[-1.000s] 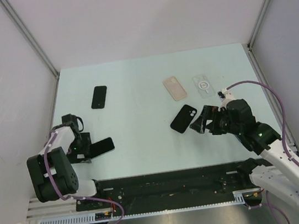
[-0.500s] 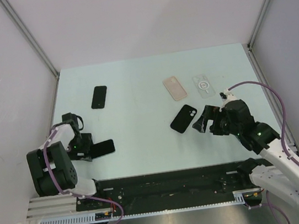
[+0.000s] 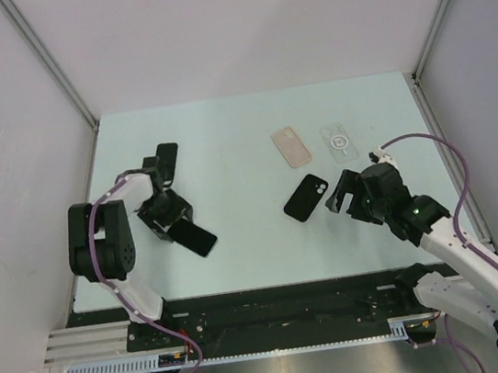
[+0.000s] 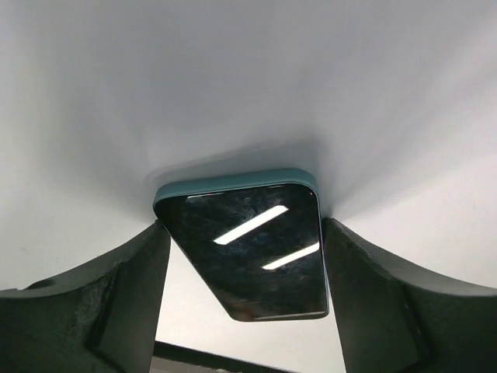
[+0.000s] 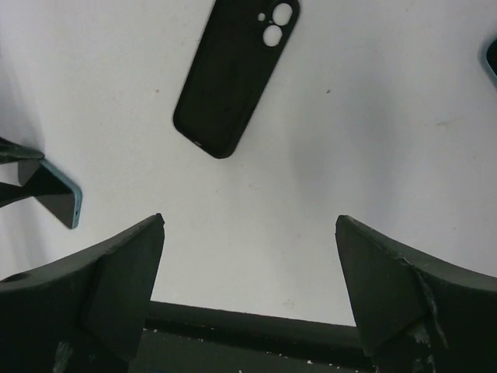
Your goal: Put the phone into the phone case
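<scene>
Left arm has swung inward since a second ago, off the near-left corner and toward the middle of the table (image 3: 240,123), taking the phone (image 3: 197,238) with it. The left end effector (image 3: 177,222) is clamped on the phone's two long edges; on the left wrist cam the dark glass with its teal rim sits tilted between both fingers. Its far end is right down at the table, but I can't tell if it touches.

The right arm barely shifted. The right end effector (image 3: 339,197) is spread wide with nothing in it, just beside the black case (image 3: 306,197), which lies flat with its camera cutouts at the far end. From the right wrist cam that case is just ahead of the fingers.

Further back a pink case (image 3: 291,146) and a clear case (image 3: 339,142) lie side by side, and a second phone (image 3: 168,151) peeks out behind the left arm.

The surface is a pale mint sheet, matte and plain. Blank white walls (image 3: 236,30) box it in on three sides, with metal rails (image 3: 46,59) running up the corners.
</scene>
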Controlling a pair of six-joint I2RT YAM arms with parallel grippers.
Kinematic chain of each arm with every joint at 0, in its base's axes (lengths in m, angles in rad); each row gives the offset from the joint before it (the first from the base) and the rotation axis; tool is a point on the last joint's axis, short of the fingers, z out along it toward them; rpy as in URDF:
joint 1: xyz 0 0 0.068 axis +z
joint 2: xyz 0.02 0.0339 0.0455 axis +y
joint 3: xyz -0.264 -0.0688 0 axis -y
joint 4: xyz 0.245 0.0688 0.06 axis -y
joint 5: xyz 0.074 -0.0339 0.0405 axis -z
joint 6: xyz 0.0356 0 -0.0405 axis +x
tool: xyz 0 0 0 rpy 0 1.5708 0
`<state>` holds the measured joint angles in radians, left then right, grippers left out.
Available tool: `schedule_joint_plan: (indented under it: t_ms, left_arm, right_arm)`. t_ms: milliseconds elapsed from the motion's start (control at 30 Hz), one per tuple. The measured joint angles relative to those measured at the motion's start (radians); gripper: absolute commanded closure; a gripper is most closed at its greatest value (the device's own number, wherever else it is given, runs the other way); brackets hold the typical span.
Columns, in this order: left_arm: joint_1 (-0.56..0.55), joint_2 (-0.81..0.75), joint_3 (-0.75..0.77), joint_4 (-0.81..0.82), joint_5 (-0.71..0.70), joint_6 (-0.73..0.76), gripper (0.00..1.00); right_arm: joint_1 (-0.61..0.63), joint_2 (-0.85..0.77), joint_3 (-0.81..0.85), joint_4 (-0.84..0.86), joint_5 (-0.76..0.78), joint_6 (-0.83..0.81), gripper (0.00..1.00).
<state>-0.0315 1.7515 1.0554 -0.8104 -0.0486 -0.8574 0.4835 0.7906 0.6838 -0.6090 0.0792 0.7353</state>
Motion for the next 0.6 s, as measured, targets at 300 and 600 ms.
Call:
schedule_joint_plan:
  t_ms: [300,600]
  left_arm:
    - [-0.089,-0.025,-0.025,0.072,0.254,0.312,0.35]
    - [-0.127,-0.048,-0.053,0.159,0.371,0.417,0.36]
  right_arm:
    - [0.011,0.273,0.000,0.120,0.093,0.141,0.13]
    - [0.041,0.559,0.049,0.286,0.134,0.197,0.34]
